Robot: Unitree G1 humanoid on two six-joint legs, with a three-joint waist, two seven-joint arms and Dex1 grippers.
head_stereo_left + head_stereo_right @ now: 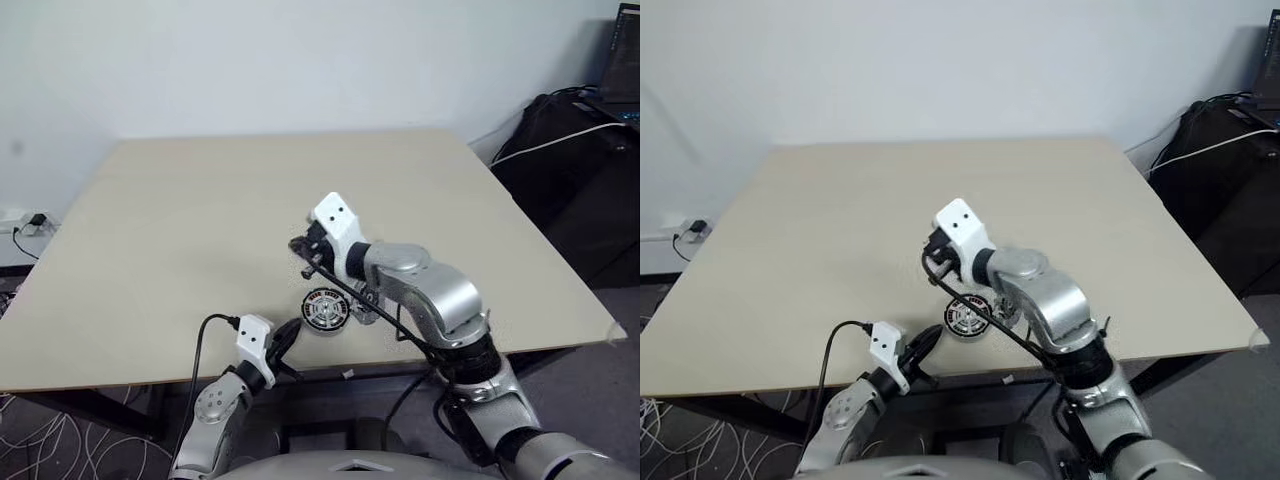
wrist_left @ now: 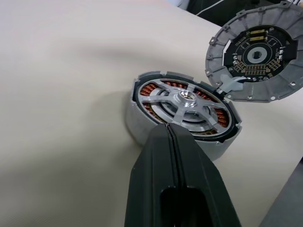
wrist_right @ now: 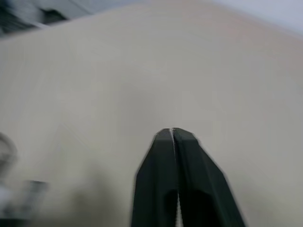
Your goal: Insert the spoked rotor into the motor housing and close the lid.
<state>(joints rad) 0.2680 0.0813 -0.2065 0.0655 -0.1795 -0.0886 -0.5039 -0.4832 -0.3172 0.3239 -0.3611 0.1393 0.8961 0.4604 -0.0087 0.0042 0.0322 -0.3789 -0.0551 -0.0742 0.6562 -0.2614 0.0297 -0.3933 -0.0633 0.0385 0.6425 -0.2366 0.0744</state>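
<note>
A wide beige counter stands before a pale wall. Beside its right edge — a black bag crossed by a white cable. Loose cables lie on the floor — left.

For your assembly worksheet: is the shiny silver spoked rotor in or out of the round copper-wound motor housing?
In. The silver spoked rotor sits inside the copper-wound motor housing, copper windings visible between its spokes.

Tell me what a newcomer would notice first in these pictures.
The motor housing near the table's front edge, copper windings ringing the spoked rotor already seated inside. The lid lies beside it, circuit face up. The shut left end effector rests at the housing's rim; the right end effector, also shut, hangs above the table.
</note>
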